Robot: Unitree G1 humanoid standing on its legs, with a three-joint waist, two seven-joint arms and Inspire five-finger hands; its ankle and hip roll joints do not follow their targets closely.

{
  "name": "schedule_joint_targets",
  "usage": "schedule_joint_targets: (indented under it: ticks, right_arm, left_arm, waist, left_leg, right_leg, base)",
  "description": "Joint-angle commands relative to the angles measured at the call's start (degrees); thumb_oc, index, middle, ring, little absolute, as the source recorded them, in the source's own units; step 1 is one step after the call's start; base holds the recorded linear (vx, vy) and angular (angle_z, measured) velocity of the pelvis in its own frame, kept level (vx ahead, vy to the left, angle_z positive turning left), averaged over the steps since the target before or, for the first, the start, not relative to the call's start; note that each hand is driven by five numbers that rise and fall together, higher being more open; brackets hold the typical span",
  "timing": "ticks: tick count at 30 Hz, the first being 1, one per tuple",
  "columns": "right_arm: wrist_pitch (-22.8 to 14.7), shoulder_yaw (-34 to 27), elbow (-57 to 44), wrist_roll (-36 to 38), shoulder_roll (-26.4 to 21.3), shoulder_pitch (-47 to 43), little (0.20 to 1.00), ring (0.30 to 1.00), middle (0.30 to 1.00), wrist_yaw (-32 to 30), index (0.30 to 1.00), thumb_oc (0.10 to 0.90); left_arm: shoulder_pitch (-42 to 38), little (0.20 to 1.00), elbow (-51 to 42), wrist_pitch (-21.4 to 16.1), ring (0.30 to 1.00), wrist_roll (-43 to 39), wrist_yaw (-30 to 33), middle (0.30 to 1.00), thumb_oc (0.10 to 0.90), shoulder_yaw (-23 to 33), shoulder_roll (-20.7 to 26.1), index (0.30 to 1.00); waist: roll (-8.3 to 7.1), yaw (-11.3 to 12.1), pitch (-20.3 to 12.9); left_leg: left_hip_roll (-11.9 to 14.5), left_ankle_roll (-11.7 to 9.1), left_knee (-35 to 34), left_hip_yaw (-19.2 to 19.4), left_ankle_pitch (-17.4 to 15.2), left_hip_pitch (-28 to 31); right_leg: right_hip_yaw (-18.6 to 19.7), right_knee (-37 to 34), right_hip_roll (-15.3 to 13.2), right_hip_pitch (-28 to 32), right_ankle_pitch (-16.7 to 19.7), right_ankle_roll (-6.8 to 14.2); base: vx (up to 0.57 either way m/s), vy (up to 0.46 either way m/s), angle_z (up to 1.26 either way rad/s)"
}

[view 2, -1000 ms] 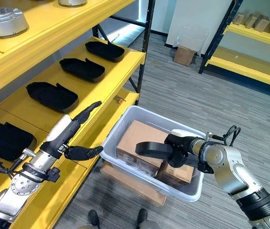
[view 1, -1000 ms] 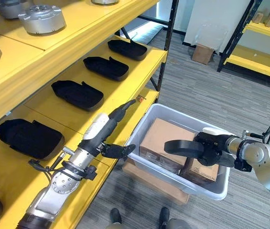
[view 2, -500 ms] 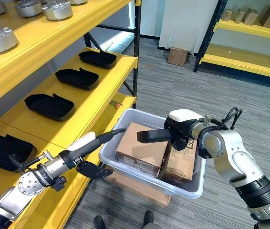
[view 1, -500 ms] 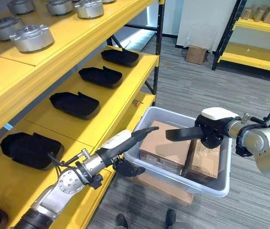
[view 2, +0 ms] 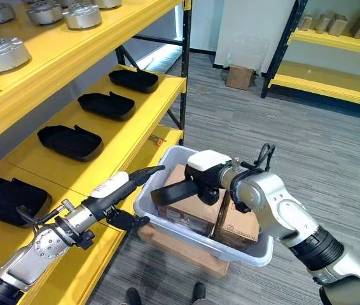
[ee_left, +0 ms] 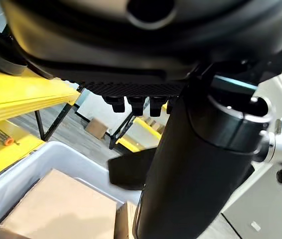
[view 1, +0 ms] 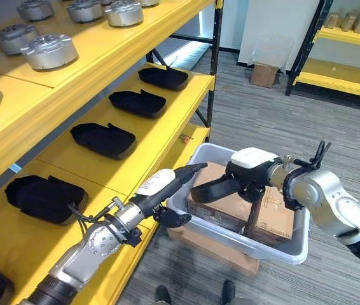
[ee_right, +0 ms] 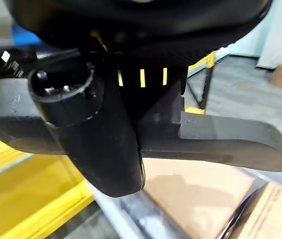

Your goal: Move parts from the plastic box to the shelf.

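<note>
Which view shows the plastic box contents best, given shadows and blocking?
Left eye view: plastic box evenly lit, no glare; the right hand covers part of the larger cardboard box. Left wrist view: the left hand hides much of the box. Right wrist view: the right hand throws a soft shadow on the cardboard.

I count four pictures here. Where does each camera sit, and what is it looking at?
Left eye, on the head: looks down at the plastic box by the yellow shelf; both arms show.
Right eye: same scene, slightly shifted.
Left wrist: looks past the left hand into the box.
Right wrist: looks past the right hand at a cardboard carton.
All four share the box.
</note>
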Motion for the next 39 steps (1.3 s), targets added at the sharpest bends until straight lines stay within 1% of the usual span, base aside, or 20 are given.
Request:
schedule_joint_targets:
  ticks: [1, 7, 10, 12, 13, 14, 16, 18, 20, 24, 29, 33, 35, 36, 39]
  right_arm:
    - [1.1, -1.4, 1.0, -2.4, 0.9, -8.0, 0.3, 0.3, 0.3, -3.1, 0.3, 0.4]
    - [1.7, -0.4, 3.5, -2.0, 2.8, -6.5, 0.3, 0.3, 0.3, -3.6, 0.3, 0.4]
    - [1.9, 0.4, 5.8, -0.7, 5.0, -6.2, 0.3, 0.3, 0.3, -5.1, 0.3, 0.4]
    - [1.7, 1.1, 7.8, -1.6, 7.1, -6.2, 0.3, 0.3, 0.3, -7.4, 0.3, 0.4]
    - [1.5, 1.2, 8.2, -1.6, 7.5, -6.3, 0.3, 0.3, 0.3, -7.8, 0.3, 0.4]
    - [1.3, 1.8, 9.8, -1.7, 8.8, -6.6, 0.3, 0.3, 0.3, -9.2, 0.3, 0.4]
    - [1.2, 2.0, 10.4, -1.9, 9.2, -6.8, 0.3, 0.3, 0.3, -10.3, 0.3, 0.4]
    - [1.0, 2.0, 11.6, -1.3, 10.0, -7.2, 0.3, 0.3, 0.3, -12.4, 0.3, 0.4]
    - [1.0, 2.1, 12.5, -0.4, 10.6, -7.7, 0.3, 0.3, 0.3, -14.0, 0.3, 0.4]
    - [-0.2, 1.4, 14.9, 0.7, 12.2, -8.4, 0.3, 0.3, 0.3, -17.3, 0.3, 0.4]
    - [-1.6, 1.2, 15.6, -0.4, 13.2, -8.6, 0.3, 0.3, 0.3, -19.3, 0.3, 0.4]
    - [-2.9, 1.4, 16.0, -1.2, 13.4, -9.0, 0.3, 0.3, 0.3, -19.8, 0.3, 0.4]
    - [-3.4, 1.6, 16.2, -0.9, 13.3, -9.2, 0.3, 0.3, 0.3, -20.3, 0.3, 0.4]
    - [-4.0, 1.7, 16.1, -0.7, 13.1, -9.2, 0.3, 0.3, 0.3, -20.7, 0.3, 0.4]
    - [-4.8, 1.9, 16.0, -0.5, 13.2, -9.2, 0.3, 0.3, 0.3, -20.8, 0.3, 0.4]
  left_arm:
    - [-5.8, 1.0, -1.6, -1.1, 1.0, 1.0, 4.9, 1.0, 0.9, 0.5, 1.1, 1.0]
    - [-5.4, 1.0, -2.1, -1.7, 1.0, 1.4, 5.9, 1.0, 0.9, 1.1, 0.4, 1.0]
    - [-5.6, 1.0, -1.9, -1.0, 1.0, 0.5, 5.6, 1.0, 0.9, 1.2, -0.6, 1.0]
    - [-6.2, 1.0, -1.6, -0.5, 1.0, 0.1, 3.9, 1.0, 0.9, 0.7, -1.4, 1.0]
    - [-6.3, 1.0, -1.6, -0.3, 1.0, -0.1, 3.5, 1.0, 0.9, 0.5, -1.5, 1.0]
    - [-6.4, 1.0, -1.2, 0.5, 1.0, 0.6, 3.1, 1.0, 0.9, -0.3, -1.9, 1.0]
    - [-6.5, 1.0, -1.0, 0.6, 1.0, 0.8, 3.3, 1.0, 0.9, -0.9, -1.9, 1.0]
    - [-6.5, 1.0, -0.6, 1.5, 1.0, 1.5, 4.5, 1.0, 0.9, -1.6, -2.0, 1.0]
    - [-7.1, 1.0, 0.3, 2.5, 1.0, 0.3, 4.9, 1.0, 0.9, -1.9, -2.0, 1.0]
    - [-8.1, 1.0, 1.3, 2.5, 1.0, -0.4, 2.9, 1.0, 0.9, -2.2, -2.5, 1.0]
    - [-8.2, 1.0, 1.6, 1.3, 1.0, -0.9, 3.2, 1.0, 0.9, -3.0, -2.9, 1.0]
    - [-8.3, 1.0, 2.5, 3.2, 1.0, -0.3, 3.6, 1.0, 0.9, -3.4, -3.1, 1.0]
    - [-8.4, 1.0, 3.2, 2.7, 1.0, -0.2, 4.6, 1.0, 0.9, -3.8, -3.0, 1.0]
    - [-8.3, 1.0, 3.7, 1.7, 1.0, -1.1, 6.3, 1.0, 0.9, -3.7, -3.2, 1.0]
    - [-8.4, 1.0, 3.9, 1.9, 1.0, -0.2, 7.9, 1.0, 0.9, -3.5, -3.6, 1.0]
  waist:
    - [-3.09, 0.6, -3.9]
    - [-3.13, 1.1, -3.8]
    - [-3.27, 1.4, -3.7]
    - [-3.1, 1.7, -3.5]
    - [-3.06, 1.8, -3.5]
    - [-2.9, 2.0, -3.4]
    - [-2.84, 2.0, -3.4]
    - [-2.71, 2.0, -3.5]
    - [-2.54, 2.0, -3.5]
    - [-2.21, 2.3, -3.3]
    - [-1.9, 2.4, -3.4]
    - [-1.79, 2.4, -3.6]
    - [-1.82, 2.4, -3.6]
    - [-1.87, 2.5, -3.6]
    - [-1.93, 2.7, -3.6]
  left_leg:
    - [2.0, -2.0, -0.5, -2.6, -5.2, 3.8]
    - [2.0, -1.9, -0.5, -3.0, -5.2, 3.8]
    - [2.1, -2.1, -0.5, -3.2, -5.2, 3.6]
    - [2.2, -2.0, -0.5, -3.5, -5.1, 3.5]
    - [2.2, -2.0, -0.5, -3.6, -5.1, 3.5]
    - [2.2, -2.1, -0.5, -3.7, -5.0, 3.4]
    - [2.2, -2.1, -0.5, -3.7, -5.0, 3.5]
    - [2.3, -2.1, -0.5, -3.7, -5.0, 3.5]
    - [2.3, -2.1, -0.5, -3.8, -5.0, 3.5]
    - [2.4, -2.1, -0.5, -4.1, -4.9, 3.3]
    - [2.3, -2.1, -0.5, -4.2, -4.9, 3.2]
    - [2.3, -2.1, -0.5, -4.4, -4.9, 3.2]
    - [2.2, -2.1, -0.5, -4.3, -5.0, 3.2]
    - [2.3, -2.1, -0.5, -4.3, -5.0, 3.2]
    - [2.2, -2.0, -0.5, -4.4, -5.0, 3.2]
  right_leg:
    - [3.2, 1.9, -3.6, 2.2, -4.8, 5.2]
    - [2.9, 1.7, -3.7, 2.4, -4.8, 5.1]
    - [2.7, 1.6, -3.6, 2.4, -4.8, 5.0]
    - [2.5, 1.8, -3.6, 2.3, -4.9, 4.8]
    - [2.4, 1.8, -3.6, 2.3, -4.9, 4.8]
    - [2.3, 1.8, -3.6, 2.4, -5.0, 4.7]
    - [2.2, 1.8, -3.6, 2.5, -5.0, 4.7]
    - [2.2, 1.8, -3.6, 2.6, -5.1, 4.7]
    - [2.2, 1.9, -3.6, 2.5, -5.2, 4.7]
    - [1.9, 1.7, -3.7, 2.5, -5.1, 4.6]
    - [1.8, 1.9, -3.7, 2.5, -5.3, 4.5]
    - [1.8, 1.9, -3.7, 2.6, -5.4, 4.5]
    - [1.8, 2.0, -3.7, 2.6, -5.5, 4.5]
    - [1.7, 2.2, -3.7, 2.6, -5.6, 4.5]
    - [1.6, 2.4, -3.7, 2.6, -5.7, 4.4]
  base:
    - [0.0, 0.0, 0.0]
    - [-0.01, -0.01, 0.04]
    - [-0.01, -0.006, 0.0]
    - [-0.05, -0.016, 0.03]
    - [-0.05, -0.015, 0.08]
    - [-0.03, -0.01, 0.08]
    - [-0.01, -0.004, 0.03]
    - [0.0, 0.0, 0.0]
    - [0.0, 0.0, 0.0]
    - [0.0, 0.0, 0.0]
    - [0.0, 0.0, 0.0]
    - [0.0, 0.0, 0.0]
    - [0.0, 0.0, 0.0]
    - [0.0, 0.0, 0.0]
    - [0.0, 0.0, 0.0]
